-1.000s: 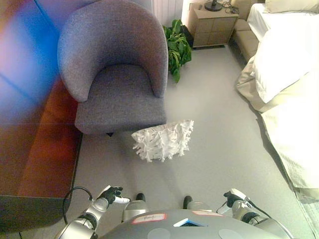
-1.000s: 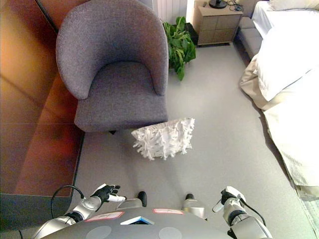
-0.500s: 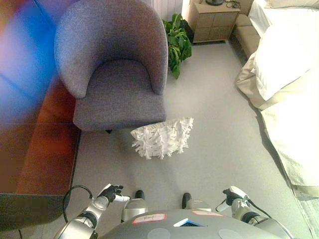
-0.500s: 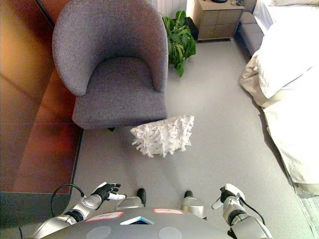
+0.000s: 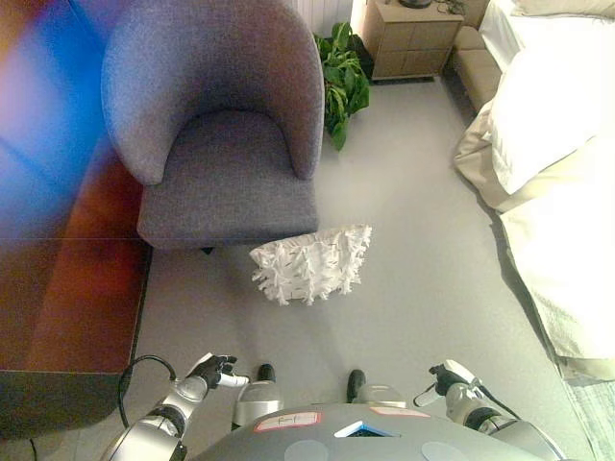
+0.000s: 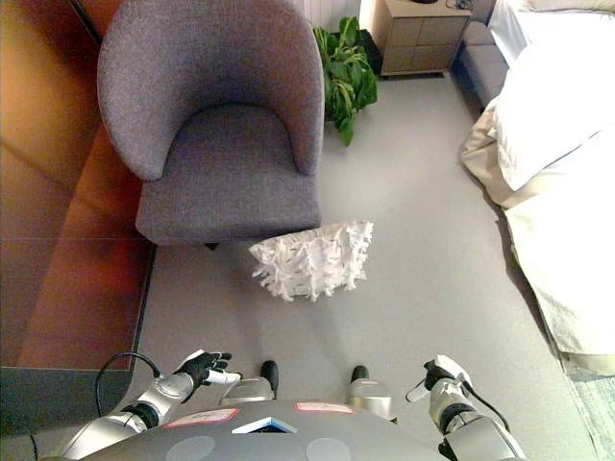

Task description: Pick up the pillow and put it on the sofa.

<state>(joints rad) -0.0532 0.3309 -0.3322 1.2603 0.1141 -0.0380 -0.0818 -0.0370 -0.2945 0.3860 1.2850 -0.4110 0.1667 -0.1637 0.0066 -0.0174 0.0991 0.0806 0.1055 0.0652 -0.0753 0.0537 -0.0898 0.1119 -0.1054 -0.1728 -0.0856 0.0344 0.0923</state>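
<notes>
A white shaggy pillow [image 5: 310,265] lies on the grey floor, just in front of the right front corner of a grey tub armchair [image 5: 219,125]. My left hand [image 5: 209,371] hangs low at the lower left with its fingers relaxed and nothing in it. At the lower right my right hand [image 5: 447,378] also holds nothing, fingers loosely spread. Both hands are well short of the pillow, closer to me than it is.
A bed with white bedding [image 5: 562,144] fills the right side. A green potted plant [image 5: 343,82] and a wooden nightstand [image 5: 411,40] stand behind the armchair. A reddish-brown panel [image 6: 67,240] runs along the left. Grey floor [image 5: 413,269] lies between chair and bed.
The whole view has slid a little, so the camera has moved or turned. The pillow has not moved and both hands hang as before.
</notes>
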